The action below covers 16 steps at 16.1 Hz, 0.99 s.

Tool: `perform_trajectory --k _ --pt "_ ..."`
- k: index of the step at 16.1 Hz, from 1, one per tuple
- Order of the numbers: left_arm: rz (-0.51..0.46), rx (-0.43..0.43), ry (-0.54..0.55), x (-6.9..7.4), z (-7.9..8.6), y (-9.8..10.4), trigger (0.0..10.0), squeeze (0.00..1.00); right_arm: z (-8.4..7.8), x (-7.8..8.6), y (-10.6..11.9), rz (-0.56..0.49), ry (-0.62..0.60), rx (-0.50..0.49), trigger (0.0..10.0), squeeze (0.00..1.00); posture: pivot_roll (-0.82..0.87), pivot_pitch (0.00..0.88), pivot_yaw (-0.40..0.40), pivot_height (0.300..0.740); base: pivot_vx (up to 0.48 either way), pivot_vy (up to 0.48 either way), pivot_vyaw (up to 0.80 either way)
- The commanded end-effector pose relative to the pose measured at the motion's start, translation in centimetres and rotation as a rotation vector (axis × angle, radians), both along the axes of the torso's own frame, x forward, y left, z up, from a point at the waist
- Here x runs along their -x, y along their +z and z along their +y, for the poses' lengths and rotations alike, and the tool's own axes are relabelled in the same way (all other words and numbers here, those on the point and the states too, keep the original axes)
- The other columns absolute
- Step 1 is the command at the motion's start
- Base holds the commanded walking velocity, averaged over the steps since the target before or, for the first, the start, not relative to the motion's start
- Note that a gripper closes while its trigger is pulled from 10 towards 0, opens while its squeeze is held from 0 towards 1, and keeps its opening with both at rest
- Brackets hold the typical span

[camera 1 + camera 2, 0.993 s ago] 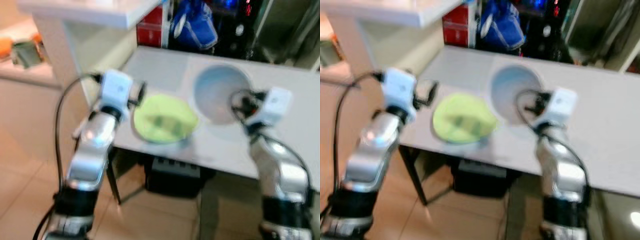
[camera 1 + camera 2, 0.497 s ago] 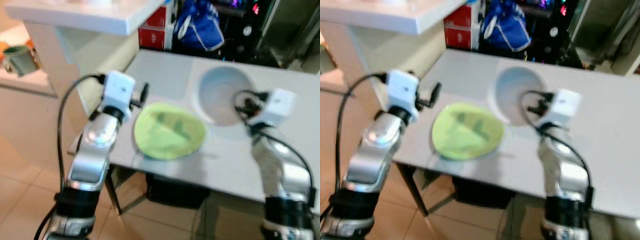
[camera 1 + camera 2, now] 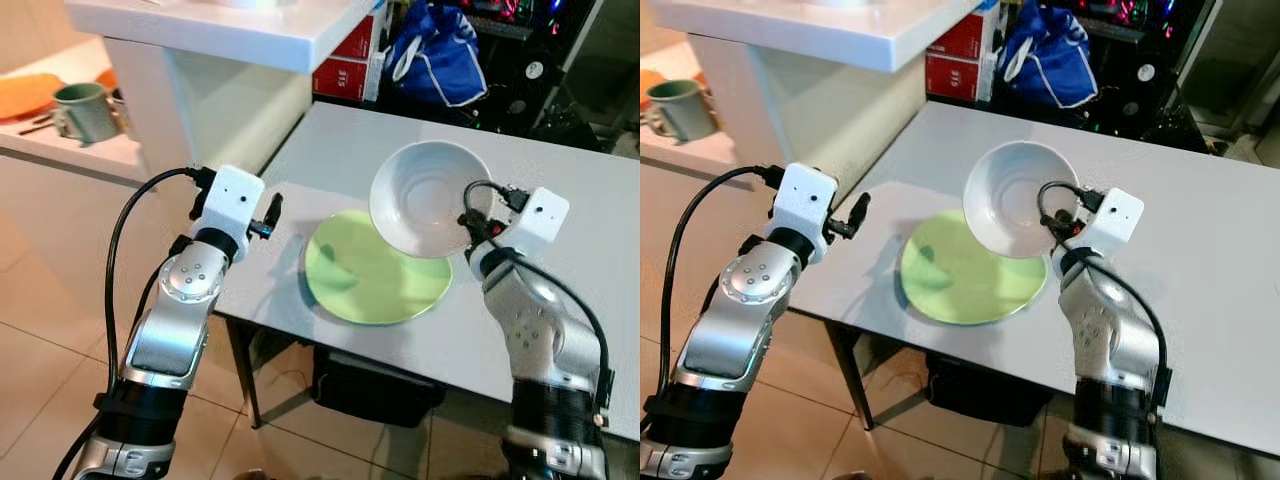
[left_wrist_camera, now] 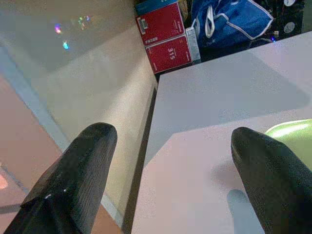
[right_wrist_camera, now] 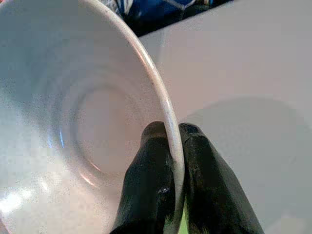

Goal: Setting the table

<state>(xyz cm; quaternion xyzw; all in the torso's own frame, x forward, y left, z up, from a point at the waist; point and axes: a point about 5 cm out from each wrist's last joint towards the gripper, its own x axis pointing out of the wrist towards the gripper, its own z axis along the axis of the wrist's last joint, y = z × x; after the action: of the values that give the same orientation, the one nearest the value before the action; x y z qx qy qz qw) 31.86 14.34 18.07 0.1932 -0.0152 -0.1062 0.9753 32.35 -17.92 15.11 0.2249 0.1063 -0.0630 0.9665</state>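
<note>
A lime-green plate [image 3: 372, 280] lies flat near the front edge of the grey table [image 3: 570, 190]. A white bowl [image 3: 425, 195] hangs tilted over the plate's far rim, its opening facing up toward me. My right gripper [image 5: 170, 130] is shut on the bowl's rim, one finger inside and one outside; it also shows at the bowl's right side [image 3: 468, 228]. My left gripper [image 4: 173, 135] is open and holds nothing. It hovers over the table's front left corner [image 3: 270, 212], a short way left of the plate.
A white counter [image 3: 230, 25] juts out at the upper left, with a green mug [image 3: 85, 108] on a lower shelf beyond it. A blue bag [image 3: 435, 55] and red boxes [image 3: 345, 65] stand behind the table. Tiled floor [image 3: 40, 370] lies below.
The camera has shifted and the blur has cleared. My left gripper now stands apart from the plate's left edge. The bowl in my right gripper now overlaps the plate's far rim.
</note>
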Motion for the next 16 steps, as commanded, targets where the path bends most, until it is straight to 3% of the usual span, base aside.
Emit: perform_trajectory --k 1,5,8,11,15,16 --pt "0.013 0.004 -0.008 0.1 0.0 -0.1 10.0 0.0 0.4 -0.5 0.6 -0.009 0.032 -0.041 10.0 0.0 -0.02 0.0 -0.018 0.74 0.0 0.0 0.0" --pt "0.023 0.02 -0.008 0.1 0.2 -0.1 10.0 0.0 0.8 -2.5 1.1 0.033 0.058 -0.119 10.0 0.0 -0.02 0.0 -0.025 0.74 0.0 0.0 0.0" --pt "0.124 0.034 -0.157 1.1 -1.3 -1.2 10.0 0.0 1.3 -3.4 1.6 0.107 0.132 -0.119 10.0 0.0 -0.02 0.0 -0.025 0.74 0.0 0.0 0.0" --pt "0.276 0.106 -0.398 3.4 -3.0 -1.9 10.0 0.0 2.1 -3.8 1.6 0.195 0.264 -0.117 10.0 0.0 -0.02 0.0 -0.032 0.74 0.0 0.0 0.0" --pt "0.388 0.032 -0.522 5.3 -2.9 -1.9 10.0 0.0 2.5 -3.4 1.0 0.3 0.36 -0.115 10.0 0.0 -0.02 0.0 -0.037 0.74 0.0 0.0 0.0" --pt "0.422 0.001 -0.526 5.8 -2.3 -2.1 10.0 0.0 2.8 -3.1 0.3 0.368 0.4 -0.114 10.0 0.0 -0.02 0.0 -0.036 0.74 0.0 0.0 0.0"
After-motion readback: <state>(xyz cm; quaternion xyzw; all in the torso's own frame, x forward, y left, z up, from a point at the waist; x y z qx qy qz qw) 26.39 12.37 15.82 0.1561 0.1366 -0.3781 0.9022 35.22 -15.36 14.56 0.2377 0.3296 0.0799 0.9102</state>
